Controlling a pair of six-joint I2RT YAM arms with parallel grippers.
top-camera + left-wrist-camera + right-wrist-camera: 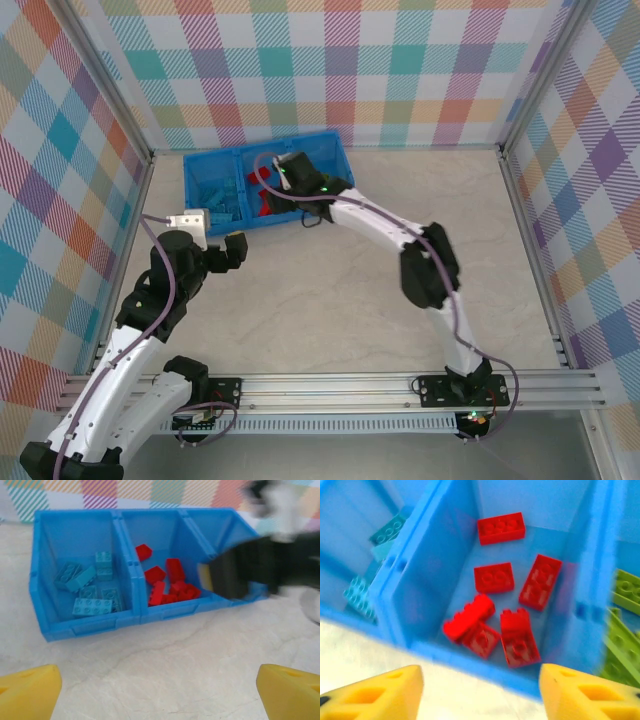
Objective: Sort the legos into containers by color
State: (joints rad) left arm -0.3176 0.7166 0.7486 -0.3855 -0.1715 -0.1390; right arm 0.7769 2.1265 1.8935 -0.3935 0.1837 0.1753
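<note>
**Right hand** [480, 700]: open. Its two yellow fingers [375, 696] stand well apart with nothing between them. It hangs over the near wall of the tray [435, 555], level with the middle compartment [545, 510].

**Red bricks** [493, 577]: six can be counted just beyond the right hand's fingertips, all lying on the floor of the middle compartment.
- Three lie flat and apart, with hollow undersides up, towards the far wall.
- Three are bunched against the near wall, touching one another. At least two of these are tipped over.

**Green bricks** [625, 587]: past the dividing wall on the right-finger side, in the right compartment. They are cut off by the frame edge, so no count is possible.

**Light blue bricks** [395, 527]: past the dividing wall on the left-finger side, in the left compartment. They are blurred, and only a few show here.

**Left hand** [160, 695]: open to its widest and empty, with one yellow fingertip at each lower corner of its wrist view. It hovers above the bench [165, 660], well short of the tray.
- Straight ahead of it, the tray's near wall faces the hand.
- Ahead and to its left, several light blue bricks lie loose in the left compartment.
- Ahead at centre is the heap of red bricks.
- Ahead and to its right, the right arm [265, 565] shows as a dark blur over the right compartment.

**Bench**: pale marbled surface. It carries the tray at the end far from both arm bases.

**Checked walls** [300, 60]: these enclose the bench on three sides.
</note>
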